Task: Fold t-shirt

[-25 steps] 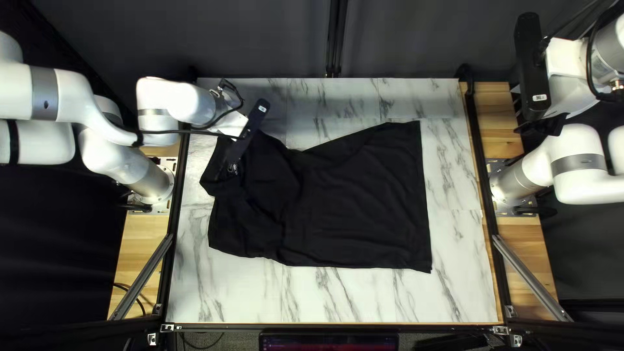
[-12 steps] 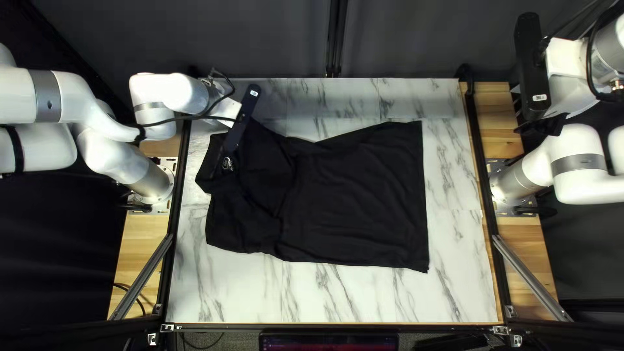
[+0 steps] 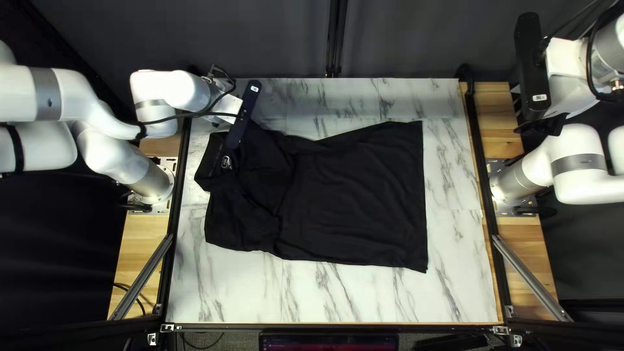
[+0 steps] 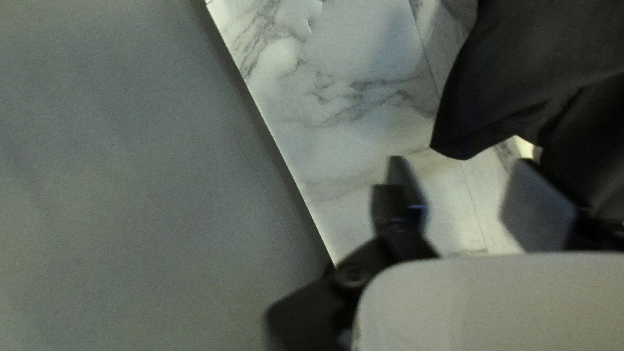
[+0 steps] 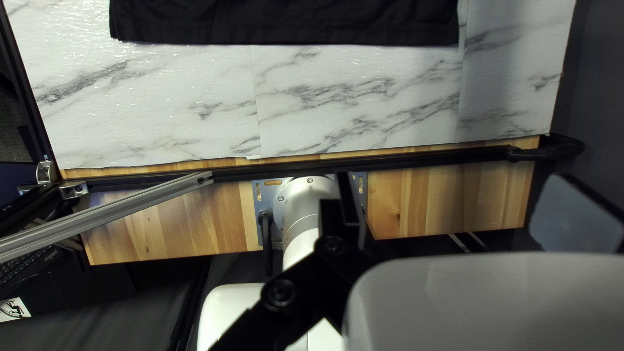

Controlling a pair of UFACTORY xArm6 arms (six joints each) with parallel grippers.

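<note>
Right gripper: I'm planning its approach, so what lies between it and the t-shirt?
In the right wrist view, marbled tabletop, a thin wooden strip and a black rail lie between the black t-shirt and the right gripper, which hangs open.

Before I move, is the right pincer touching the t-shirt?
Apart. The right wrist view shows it: the open right pincer has a wide strip of marbled tabletop between it and the black t-shirt.

Looks like a robotics lab: left arm (image 3: 123, 156) and right arm (image 3: 523, 179) on bolted bases, marble-look table (image 3: 351, 296) (nice touch), metal strut (image 3: 533, 279), dark curtain (image 3: 260, 42), keyboard (image 5: 27, 265).
</note>
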